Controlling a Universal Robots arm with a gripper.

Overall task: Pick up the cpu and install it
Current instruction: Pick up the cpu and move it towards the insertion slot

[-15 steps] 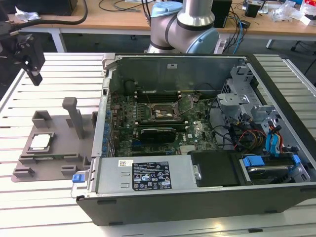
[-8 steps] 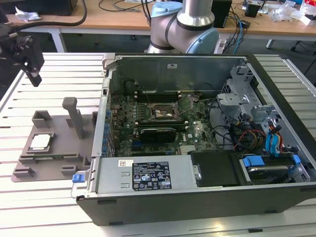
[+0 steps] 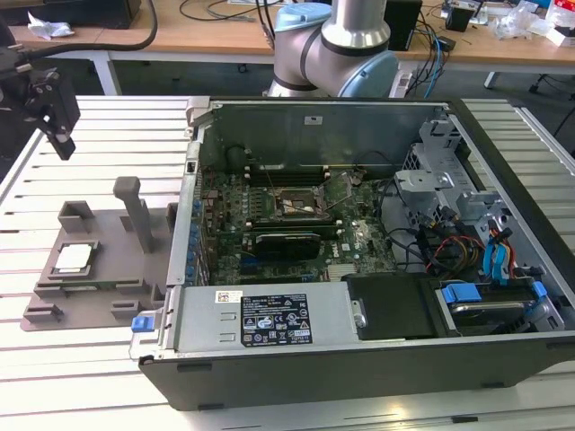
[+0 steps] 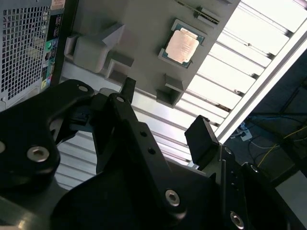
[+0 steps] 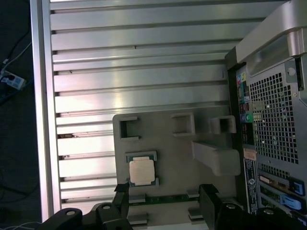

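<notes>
Exterior view: open, empty claw (image 3: 61,144) hangs above cpu (image 3: 73,258) on grey tray (image 3: 103,274), computer case (image 3: 359,382) beside.

Open computer case (image 3: 314,121) on slatted metal table (image 3: 117,135), grey plastic tray (image 3: 108,242) just beside, motherboard (image 3: 235,244) inside

We are seeing the cpu (image 3: 74,258), a small flat square chip with a silver-grey top, lying flat in a shallow seat of the grey tray (image 3: 112,262).
</notes>
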